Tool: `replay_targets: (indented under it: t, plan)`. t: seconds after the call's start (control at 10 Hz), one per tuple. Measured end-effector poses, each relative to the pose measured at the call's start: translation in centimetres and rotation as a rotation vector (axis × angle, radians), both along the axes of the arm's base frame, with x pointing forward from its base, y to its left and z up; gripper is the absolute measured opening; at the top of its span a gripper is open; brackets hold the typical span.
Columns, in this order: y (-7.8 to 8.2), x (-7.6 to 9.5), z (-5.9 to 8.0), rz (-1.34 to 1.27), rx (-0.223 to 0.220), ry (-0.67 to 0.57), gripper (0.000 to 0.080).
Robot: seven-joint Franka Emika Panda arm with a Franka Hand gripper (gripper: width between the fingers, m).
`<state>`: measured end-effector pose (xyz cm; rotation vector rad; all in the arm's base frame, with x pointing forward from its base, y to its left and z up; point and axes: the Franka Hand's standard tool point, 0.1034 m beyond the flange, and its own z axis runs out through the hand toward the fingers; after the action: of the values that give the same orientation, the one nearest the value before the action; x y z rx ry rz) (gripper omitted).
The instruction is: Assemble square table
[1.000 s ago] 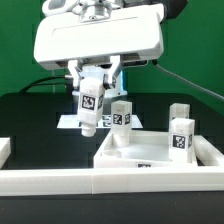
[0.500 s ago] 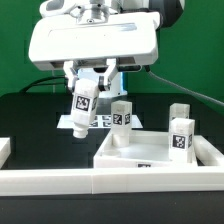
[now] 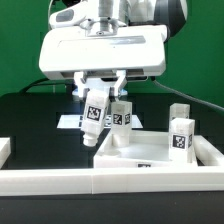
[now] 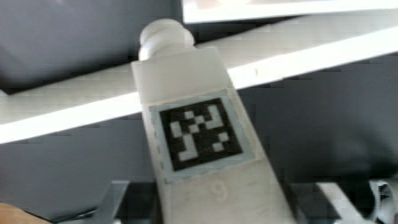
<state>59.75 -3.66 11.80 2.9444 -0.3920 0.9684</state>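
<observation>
My gripper point(image 3: 98, 92) is shut on a short white tagged leg point(image 3: 93, 118) and holds it tilted in the air, its lower end just left of the square tabletop point(image 3: 150, 158). The tabletop is a white tray with a raised rim. One leg point(image 3: 122, 115) stands in its far-left corner, and two more legs point(image 3: 180, 138) stand at the exterior view's right. In the wrist view the held leg point(image 4: 196, 120) fills the middle between my fingers point(image 4: 125, 198), its tag facing the camera, with a white rim point(image 4: 311, 52) crossing behind it.
The long white border wall point(image 3: 110, 182) runs along the front of the black table. The marker board point(image 3: 68, 120) lies flat behind the held leg. A green backdrop stands behind the arm.
The arm has moved toward the exterior view's right with the leg in its grip. The leg now hangs closer to the tabletop's corner and to the standing leg.
</observation>
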Motion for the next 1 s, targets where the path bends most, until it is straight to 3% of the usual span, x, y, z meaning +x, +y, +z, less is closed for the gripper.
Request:
replay_targets:
  t: [0.1, 0.2, 0.6, 0.8, 1.0]
  plan:
    - [0.1, 0.0, -0.6, 0.034, -0.003, 0.001, 0.0315]
    - [0.8, -0.2, -1.0, -0.004, 0.052, 0.035, 0.0315]
    - [0.9, -0.1, -0.9, 0.004, 0.047, 0.031, 0.0315]
    - [0.7, 0.3, 0.0, 0.015, 0.042, 0.003, 0.0315]
    - [0.0, 0.8, 0.3, -0.060, 0.125, 0.002, 0.0315]
